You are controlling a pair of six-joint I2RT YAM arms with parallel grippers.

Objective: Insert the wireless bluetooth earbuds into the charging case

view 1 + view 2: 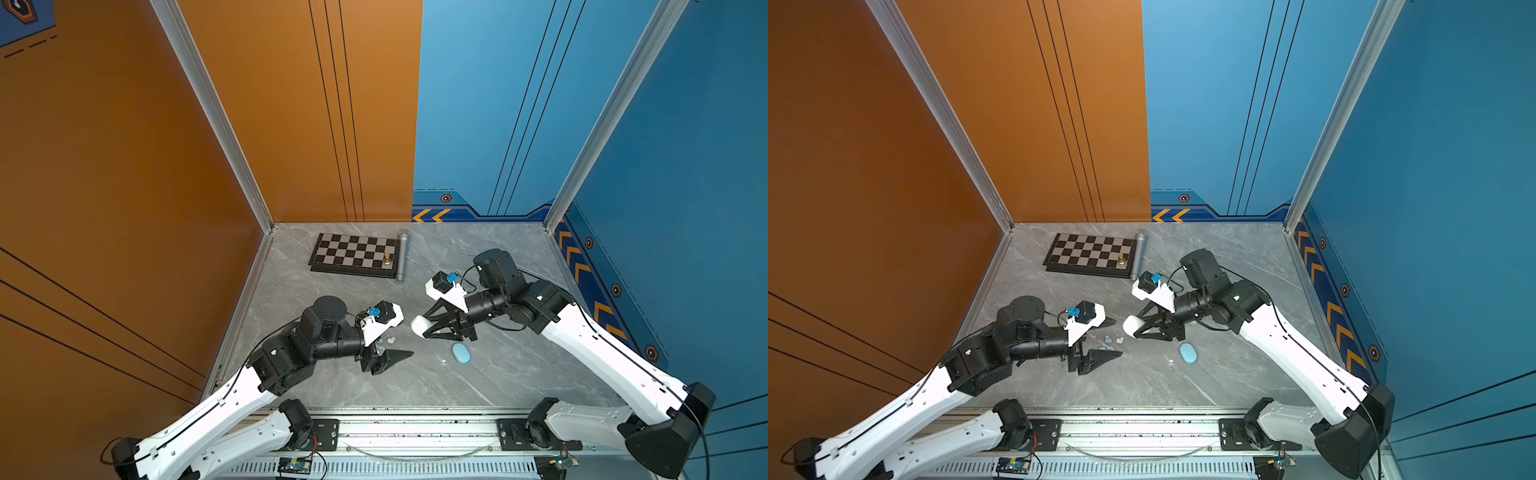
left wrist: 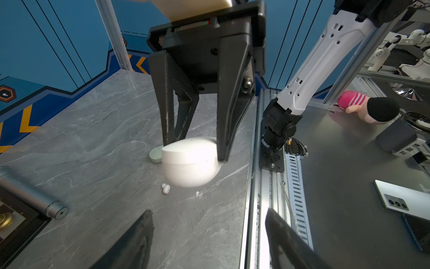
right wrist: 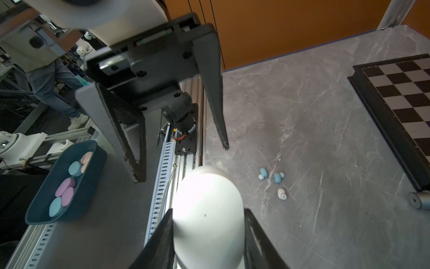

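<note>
The left gripper (image 3: pixel 182 163) hangs to the left of the white charging case (image 3: pixel 208 221), level with it and facing it. Its jaws are spread wide with nothing between them.

Three wireless bluetooth earbuds lie loose on the grey table (image 1: pixel 519 374), down-left of the case and close beside the left gripper's fingers: two light blue earbuds (image 3: pixel 263 173) (image 3: pixel 277 177) side by side, and a white earbud (image 3: pixel 282 193) just next to them. They are close together; whether they touch cannot be told.

Another white bud (image 2: pixel 165 188) lies on the table just under the case, apart from that cluster.

The right gripper (image 1: pixel 426 328) is clamped on the case, one finger on each side. It holds the case clear of the table, rounded end toward the left gripper. The lid looks closed.

Right of the case and a little nearer the front rail, a pale blue oval case (image 1: pixel 461 353) lies flat on the table, untouched.

Behind the case and to its left, toward the back wall, sits a chessboard (image 1: pixel 353 254) with one gold piece (image 1: pixel 387 258) on it. A silver cylinder (image 1: pixel 402 257) lies along its right edge.
</note>
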